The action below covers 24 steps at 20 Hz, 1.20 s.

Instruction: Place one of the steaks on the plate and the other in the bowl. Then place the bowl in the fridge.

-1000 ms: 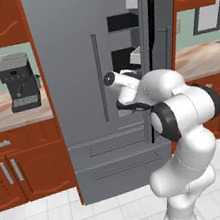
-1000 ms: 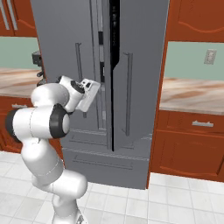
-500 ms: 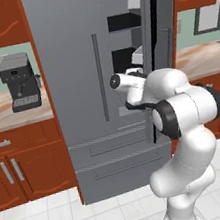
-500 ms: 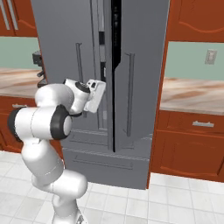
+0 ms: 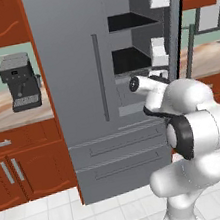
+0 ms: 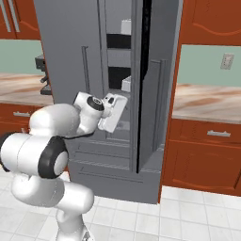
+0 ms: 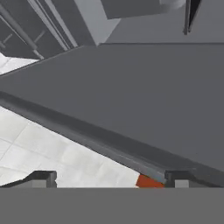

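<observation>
The tall grey fridge point(image 5: 78, 87) point(image 6: 66, 47) stands in front of me with its left door shut and its right door point(image 6: 153, 108) swung partly out, showing dark shelves inside. My white hand point(image 6: 113, 112) point(image 5: 143, 86) is raised at the gap, level with the lower shelf. In the hand view my gripper point(image 7: 111, 179) is open, its fingertips point(image 7: 43, 177) wide apart with nothing between them. They point down along a grey fridge panel point(image 7: 131, 87) at the white floor. The steaks, the plate and the bowl are out of view.
A dark coffee machine point(image 5: 20, 81) sits on the counter left of the fridge. Another counter point(image 6: 207, 101) over red-brown cabinets runs to the right. White bins point(image 5: 159, 53) hang on the open door. White tile floor point(image 6: 188, 221) lies below.
My hand has moved right, toward the fridge opening. The right door has swung further open. The base cameras have not shifted.
</observation>
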Motion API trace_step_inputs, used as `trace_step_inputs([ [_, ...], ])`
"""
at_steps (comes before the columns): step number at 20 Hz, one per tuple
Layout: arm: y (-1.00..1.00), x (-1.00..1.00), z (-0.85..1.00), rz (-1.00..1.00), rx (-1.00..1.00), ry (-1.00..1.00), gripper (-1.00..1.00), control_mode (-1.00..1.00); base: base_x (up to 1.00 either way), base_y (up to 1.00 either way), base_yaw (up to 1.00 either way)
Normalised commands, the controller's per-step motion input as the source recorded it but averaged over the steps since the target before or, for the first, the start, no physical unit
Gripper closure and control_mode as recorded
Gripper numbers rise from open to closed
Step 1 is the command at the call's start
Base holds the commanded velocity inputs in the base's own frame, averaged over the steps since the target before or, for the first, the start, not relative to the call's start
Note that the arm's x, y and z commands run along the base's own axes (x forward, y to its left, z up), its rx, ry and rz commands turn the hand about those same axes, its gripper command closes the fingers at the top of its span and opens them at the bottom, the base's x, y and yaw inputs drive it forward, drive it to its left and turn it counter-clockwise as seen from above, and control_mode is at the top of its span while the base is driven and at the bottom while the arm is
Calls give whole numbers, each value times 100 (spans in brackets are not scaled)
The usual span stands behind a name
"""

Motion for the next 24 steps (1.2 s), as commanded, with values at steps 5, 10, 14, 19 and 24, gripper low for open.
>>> trace_step_inputs([
  [5,-100,-100,-2,-12,-8,-5,-100,-100,0,0,0],
  [10,-100,-75,-9,-10,-15,-4,-100,-100,0,0,0],
  [14,-100,-19,-16,-19,-26,0,-100,-100,0,0,0],
  [19,-62,-27,3,-20,-15,-9,-100,-100,0,0,0],
  [24,36,-97,65,-19,-9,-44,-100,-100,0,0,0],
])
